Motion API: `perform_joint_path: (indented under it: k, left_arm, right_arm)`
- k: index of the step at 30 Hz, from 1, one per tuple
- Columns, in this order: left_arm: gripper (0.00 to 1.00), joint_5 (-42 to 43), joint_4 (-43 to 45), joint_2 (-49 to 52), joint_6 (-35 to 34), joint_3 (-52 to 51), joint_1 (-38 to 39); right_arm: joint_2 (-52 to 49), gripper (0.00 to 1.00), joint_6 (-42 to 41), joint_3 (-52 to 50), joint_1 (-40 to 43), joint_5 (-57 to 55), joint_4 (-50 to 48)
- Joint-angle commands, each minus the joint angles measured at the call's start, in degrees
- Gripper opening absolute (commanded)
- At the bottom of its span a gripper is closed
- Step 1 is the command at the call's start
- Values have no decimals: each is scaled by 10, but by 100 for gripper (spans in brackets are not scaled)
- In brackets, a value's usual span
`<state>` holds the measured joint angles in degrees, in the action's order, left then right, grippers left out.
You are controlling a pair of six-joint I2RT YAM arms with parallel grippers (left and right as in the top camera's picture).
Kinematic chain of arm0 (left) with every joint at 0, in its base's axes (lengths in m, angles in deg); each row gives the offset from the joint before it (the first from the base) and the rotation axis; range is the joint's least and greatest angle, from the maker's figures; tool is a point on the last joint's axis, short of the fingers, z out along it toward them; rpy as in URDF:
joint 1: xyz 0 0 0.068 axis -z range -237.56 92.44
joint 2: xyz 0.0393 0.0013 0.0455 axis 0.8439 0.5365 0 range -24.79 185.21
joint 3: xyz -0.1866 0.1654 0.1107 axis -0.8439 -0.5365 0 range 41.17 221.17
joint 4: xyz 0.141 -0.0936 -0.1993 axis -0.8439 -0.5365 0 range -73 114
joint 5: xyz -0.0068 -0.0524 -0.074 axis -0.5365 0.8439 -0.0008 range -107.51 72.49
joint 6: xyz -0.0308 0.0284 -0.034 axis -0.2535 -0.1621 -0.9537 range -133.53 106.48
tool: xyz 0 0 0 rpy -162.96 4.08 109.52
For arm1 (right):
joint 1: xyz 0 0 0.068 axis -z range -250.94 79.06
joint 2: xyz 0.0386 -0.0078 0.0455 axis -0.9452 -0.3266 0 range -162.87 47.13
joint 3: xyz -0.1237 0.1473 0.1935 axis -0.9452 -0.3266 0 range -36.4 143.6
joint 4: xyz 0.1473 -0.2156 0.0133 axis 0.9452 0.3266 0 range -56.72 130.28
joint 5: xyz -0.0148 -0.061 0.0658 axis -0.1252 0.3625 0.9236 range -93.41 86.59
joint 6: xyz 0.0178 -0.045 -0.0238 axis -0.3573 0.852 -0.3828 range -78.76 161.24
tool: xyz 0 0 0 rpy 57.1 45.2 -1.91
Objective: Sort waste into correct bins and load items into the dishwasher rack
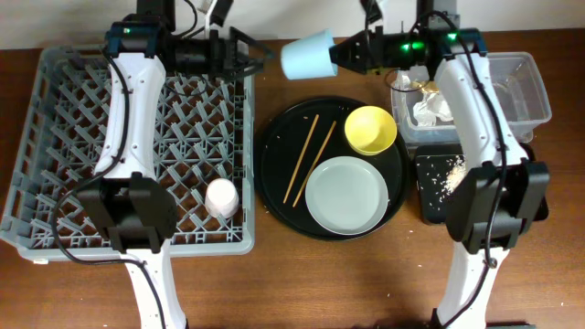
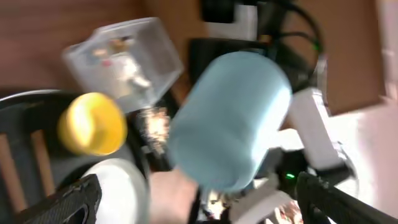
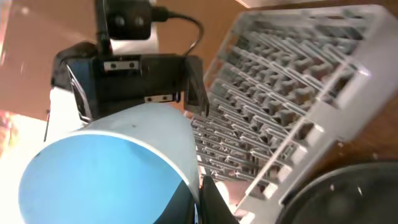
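Observation:
My right gripper (image 1: pixel 340 55) is shut on the rim of the light-blue cup (image 1: pixel 308 55) and holds it on its side in the air above the table's far edge. It fills the lower left of the right wrist view (image 3: pixel 106 168), jaws (image 3: pixel 200 202) pinching its wall. My left gripper (image 1: pixel 260 57) is open just left of the cup, its fingers (image 2: pixel 199 208) just short of the cup (image 2: pixel 230 118), not touching. The grey dishwasher rack (image 1: pixel 55 137) holds the upturned pink cup (image 1: pixel 220 196). The yellow bowl (image 1: pixel 370 129), plate (image 1: pixel 347 195) and chopsticks (image 1: pixel 311 155) lie on the round tray.
The round black tray (image 1: pixel 270 174) sits between the rack and the bins. The clear tub (image 1: pixel 521 91) holds the white napkin (image 1: pixel 430 110) and gold wrapper (image 1: pixel 411 84). The shallow black tray (image 1: pixel 431 206) holds crumbs (image 1: pixel 452 174).

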<state>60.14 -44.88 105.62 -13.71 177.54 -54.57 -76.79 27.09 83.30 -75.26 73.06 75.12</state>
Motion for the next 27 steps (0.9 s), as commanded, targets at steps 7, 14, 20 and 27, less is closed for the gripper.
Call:
perform_joint_path:
  k: [7, 14, 20, 27]
  left_arm:
    - [91, 125, 11, -8, 35, 7, 23]
    - [75, 125, 6, -8, 35, 7, 33]
    - [67, 116, 19, -8, 35, 7, 31]
    - [67, 53, 42, -8, 35, 7, 10]
  right_arm:
    - [4, 4, -117, 2, -51, -29, -129]
    - [4, 4, -130, 2, -60, -88, -138]
    - [4, 42, -122, 2, -64, -91, -124]
    - [4, 46, -110, 2, -65, -93, -104]
